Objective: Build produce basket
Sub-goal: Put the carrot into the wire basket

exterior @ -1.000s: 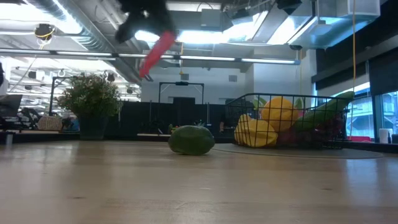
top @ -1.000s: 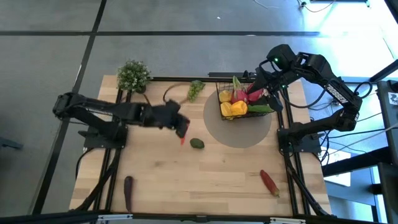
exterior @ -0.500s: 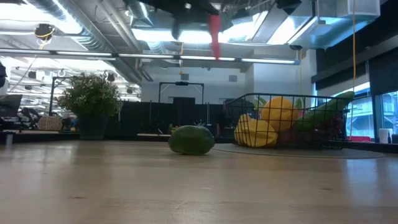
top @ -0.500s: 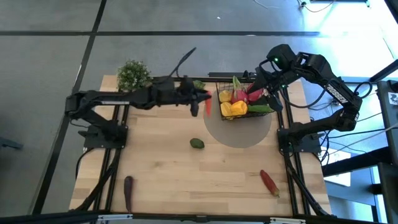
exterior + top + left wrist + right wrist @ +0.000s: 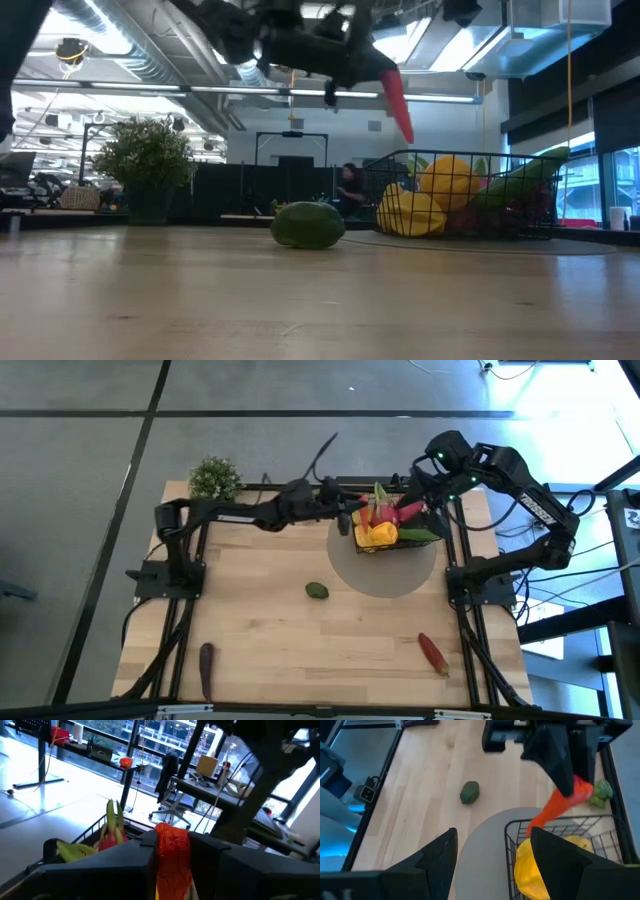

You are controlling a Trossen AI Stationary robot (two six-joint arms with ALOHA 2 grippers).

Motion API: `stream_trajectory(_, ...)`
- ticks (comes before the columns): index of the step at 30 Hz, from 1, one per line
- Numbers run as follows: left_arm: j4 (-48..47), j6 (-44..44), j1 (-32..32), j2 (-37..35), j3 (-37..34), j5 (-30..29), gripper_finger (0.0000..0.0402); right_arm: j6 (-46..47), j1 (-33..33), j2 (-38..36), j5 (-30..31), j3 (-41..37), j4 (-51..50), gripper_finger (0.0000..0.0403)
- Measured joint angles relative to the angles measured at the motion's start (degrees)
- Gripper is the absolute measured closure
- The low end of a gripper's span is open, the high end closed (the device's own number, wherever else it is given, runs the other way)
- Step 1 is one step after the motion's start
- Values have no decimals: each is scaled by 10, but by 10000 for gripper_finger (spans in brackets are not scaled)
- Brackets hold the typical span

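Note:
A black wire basket [image 5: 392, 543] stands on a grey round mat at the far right. It holds a yellow pepper [image 5: 375, 535], a pink dragon fruit [image 5: 388, 512] and a green cucumber [image 5: 418, 535]. My left gripper [image 5: 350, 517] reaches over from the left and is shut on a long red-orange vegetable [image 5: 397, 102]; carrot or chili, I cannot tell. It hangs above the basket's left rim. My right gripper [image 5: 492, 865] hovers open above the basket's far right side, holding nothing. An avocado [image 5: 317, 591] lies on the bare wood. My left gripper pinches the vegetable's thick upper end [image 5: 579, 787] between its two fingers [image 5: 125, 865]. The fingers come level from the table's left. The vegetable hangs slanting below them, lifted clear, its thin tip [image 5: 536, 826] just over the basket's left rim.
A red chili [image 5: 432, 652] lies near the front right and a purple eggplant [image 5: 206, 660] near the front left. A potted plant [image 5: 214, 478] stands at the far left corner. Green grapes [image 5: 601, 791] lie left of the basket, under my left arm.
My left gripper has swung from the table's middle toward the far right, up to the basket, carrying the vegetable clear of the table. The wrist has turned level, and the vegetable now slants down over the basket's left rim. My right gripper has kept still.

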Motion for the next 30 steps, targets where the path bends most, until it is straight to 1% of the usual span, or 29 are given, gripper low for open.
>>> stream_trajectory(3,-10,28,4,44,47,15,349,21,0,6,8,0,0,163)
stream_trajectory(5,-36,41,3,66,78,17,349,23,0,7,9,0,0,163)
stream_trajectory(8,-107,59,3,87,120,-5,349,23,0,10,6,0,0,163)
stream_trajectory(11,-172,98,3,96,151,-42,349,22,0,11,6,0,-1,163)
stream_trajectory(15,-188,127,9,98,158,-52,349,22,0,13,5,0,-1,163)
stream_trajectory(20,-234,127,21,98,159,-69,349,21,0,13,4,0,-1,163)
stream_trajectory(30,-241,112,31,118,158,-66,347,21,0,13,4,0,-1,163)
